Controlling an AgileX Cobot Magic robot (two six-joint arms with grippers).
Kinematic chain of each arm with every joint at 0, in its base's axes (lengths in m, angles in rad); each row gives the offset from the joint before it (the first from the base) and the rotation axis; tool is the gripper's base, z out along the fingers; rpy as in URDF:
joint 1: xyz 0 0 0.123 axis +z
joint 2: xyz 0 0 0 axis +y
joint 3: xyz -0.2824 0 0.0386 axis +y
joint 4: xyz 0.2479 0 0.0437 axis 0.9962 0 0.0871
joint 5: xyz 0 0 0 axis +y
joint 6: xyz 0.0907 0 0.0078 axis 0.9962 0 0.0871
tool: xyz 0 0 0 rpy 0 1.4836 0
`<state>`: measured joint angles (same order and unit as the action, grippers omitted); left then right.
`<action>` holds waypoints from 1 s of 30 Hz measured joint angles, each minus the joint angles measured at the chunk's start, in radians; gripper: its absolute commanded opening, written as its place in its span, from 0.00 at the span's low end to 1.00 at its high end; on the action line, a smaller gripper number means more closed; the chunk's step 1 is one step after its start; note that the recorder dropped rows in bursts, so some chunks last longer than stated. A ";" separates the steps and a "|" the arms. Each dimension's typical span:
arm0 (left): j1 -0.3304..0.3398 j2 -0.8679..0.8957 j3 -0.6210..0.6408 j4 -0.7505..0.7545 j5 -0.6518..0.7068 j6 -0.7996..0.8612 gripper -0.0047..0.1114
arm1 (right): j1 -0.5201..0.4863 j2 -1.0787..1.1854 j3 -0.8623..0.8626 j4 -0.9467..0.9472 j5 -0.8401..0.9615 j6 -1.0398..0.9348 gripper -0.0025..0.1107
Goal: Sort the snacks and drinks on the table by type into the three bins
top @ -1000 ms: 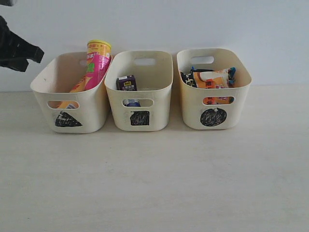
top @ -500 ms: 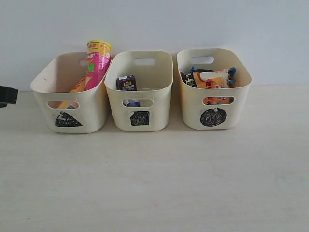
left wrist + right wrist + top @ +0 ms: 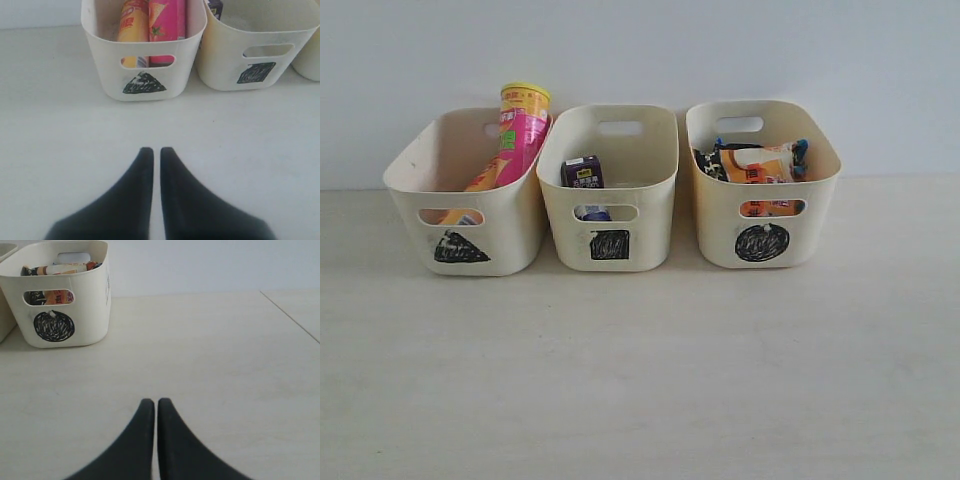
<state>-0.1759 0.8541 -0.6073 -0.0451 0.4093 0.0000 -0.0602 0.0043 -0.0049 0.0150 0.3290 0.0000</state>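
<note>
Three cream bins stand in a row at the back. The left bin (image 3: 510,235), marked with a black triangle, holds the pink chip tube (image 3: 523,135) with a yellow lid and the orange-yellow tube (image 3: 482,178). A small purple drink carton (image 3: 582,171) sits in the middle bin (image 3: 650,225). Noodle packets (image 3: 756,163) fill the right bin (image 3: 820,215), which bears a black circle. My left gripper (image 3: 156,150) is shut and empty over bare table before the left bin (image 3: 107,75). Shut and empty too, my right gripper (image 3: 155,401) hovers beside the right bin (image 3: 87,305). Neither arm shows in the exterior view.
A pale wooden table (image 3: 640,380) stretches in front of the bins, with a light wall behind. The right wrist view shows a seam or edge (image 3: 290,315) in the table surface off to one side.
The left arm, seen at the exterior view's left edge a second ago, has moved sideways out of that view. Bins and contents have not moved.
</note>
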 measured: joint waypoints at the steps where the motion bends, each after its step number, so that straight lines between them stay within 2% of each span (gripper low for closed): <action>1: -0.002 -0.018 0.019 0.002 -0.030 0.000 0.08 | 0.000 0.000 0.000 0.000 0.000 0.000 0.02; 5: -0.002 -0.120 0.100 0.004 -0.160 0.000 0.08 | 0.000 0.000 0.000 0.000 0.000 0.000 0.02; 9: -0.002 -0.201 0.168 0.004 -0.227 0.000 0.08 | 0.000 0.000 0.000 0.000 0.000 0.000 0.02; 26: -0.002 -0.613 0.444 0.012 -0.315 0.030 0.08 | 0.000 0.000 0.000 0.000 0.000 0.000 0.02; 30: 0.041 -0.671 0.490 0.014 -0.319 0.036 0.08 | 0.000 0.000 0.000 0.000 0.000 0.000 0.02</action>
<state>-0.1345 0.1829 -0.1172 -0.0311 0.0899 0.0362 -0.0602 0.0043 -0.0049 0.0150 0.3290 0.0000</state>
